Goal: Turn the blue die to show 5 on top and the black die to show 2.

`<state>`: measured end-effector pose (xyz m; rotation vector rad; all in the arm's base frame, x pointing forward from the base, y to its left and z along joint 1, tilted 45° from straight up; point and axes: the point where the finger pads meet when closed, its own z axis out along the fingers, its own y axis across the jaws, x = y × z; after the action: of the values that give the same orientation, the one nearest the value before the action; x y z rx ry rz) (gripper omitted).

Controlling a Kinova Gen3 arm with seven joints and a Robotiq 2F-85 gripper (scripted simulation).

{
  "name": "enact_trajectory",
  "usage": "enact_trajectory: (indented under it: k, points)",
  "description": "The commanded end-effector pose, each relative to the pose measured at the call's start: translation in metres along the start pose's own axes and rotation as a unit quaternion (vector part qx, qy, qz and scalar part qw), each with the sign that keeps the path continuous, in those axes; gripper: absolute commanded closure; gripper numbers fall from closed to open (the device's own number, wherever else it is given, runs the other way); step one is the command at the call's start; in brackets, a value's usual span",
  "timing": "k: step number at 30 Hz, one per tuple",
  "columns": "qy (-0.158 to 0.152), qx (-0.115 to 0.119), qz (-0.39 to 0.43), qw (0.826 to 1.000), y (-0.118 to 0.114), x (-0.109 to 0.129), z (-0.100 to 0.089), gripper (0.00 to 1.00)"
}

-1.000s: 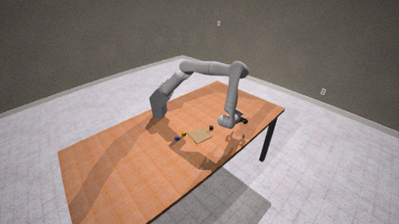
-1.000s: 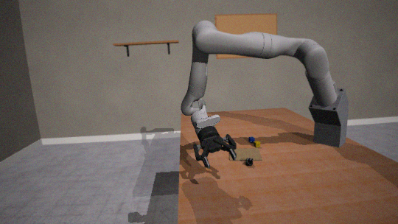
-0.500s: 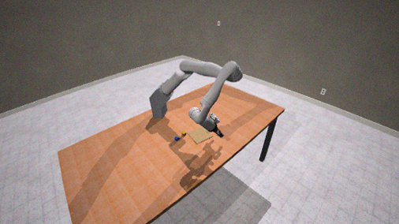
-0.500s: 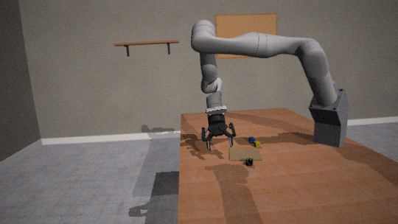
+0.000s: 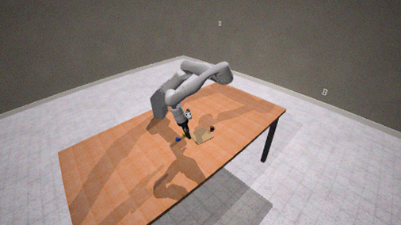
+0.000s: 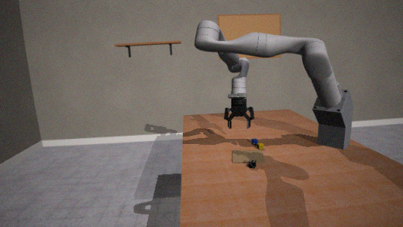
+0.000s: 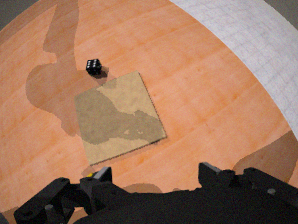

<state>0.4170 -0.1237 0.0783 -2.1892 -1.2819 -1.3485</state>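
Your hand [image 6: 239, 120] hangs above the bench [image 6: 336, 194] with its fingers [image 6: 228, 119] spread wide and pointing down; nothing is between them. In the exterior view it sits clearly off the wood, with the grey arm [image 6: 261, 44] arching over from its base block [image 6: 336, 131] at the bench's right edge.

You will find the tan mat [image 6: 248, 156] lying flat on the wood. The black die [image 6: 252, 164] rests at the mat's near edge in the exterior view; in the wrist view the black die [image 7: 95, 66] sits just beyond the left part of the mat's [image 7: 119, 117] far edge, on bare wood, with a small clear gap between them. Its top face is too small to read.

The blue die [image 6: 254, 141] and the yellow die [image 6: 260, 145] sit close together on the wood beyond the mat, just beside each other; whether they touch cannot be told. Neither is on the mat. From the top view you see the blue die [image 5: 177, 139] left of the hand [image 5: 187, 133], and the mat [image 5: 203, 135] right of it, with the black die [image 5: 212, 129] at the mat's far side. The yellow die is barely visible there, next to the fingers. No pips can be read on any die.

In the wrist view the mat lies ahead of the hand rather than straight beneath it, partly crossed by the arm's shadow.
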Motion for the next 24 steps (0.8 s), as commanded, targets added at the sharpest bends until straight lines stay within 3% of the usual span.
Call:
enact_trajectory:
  k: [1,4,7,10,24]
  points:
    - [-0.048,-0.027,0.049,0.997,-0.02,-0.052,-0.031,0.0]
    - [-0.066,-0.034,0.066,0.995,-0.03,-0.068,-0.043,0.0]
    - [-0.104,-0.049,0.105,0.988,-0.056,-0.101,-0.069,0.0]
    - [-0.123,-0.056,0.126,0.983,-0.071,-0.116,-0.081,0.0]
    - [-0.128,-0.057,0.132,0.981,-0.075,-0.12,-0.084,0.0]
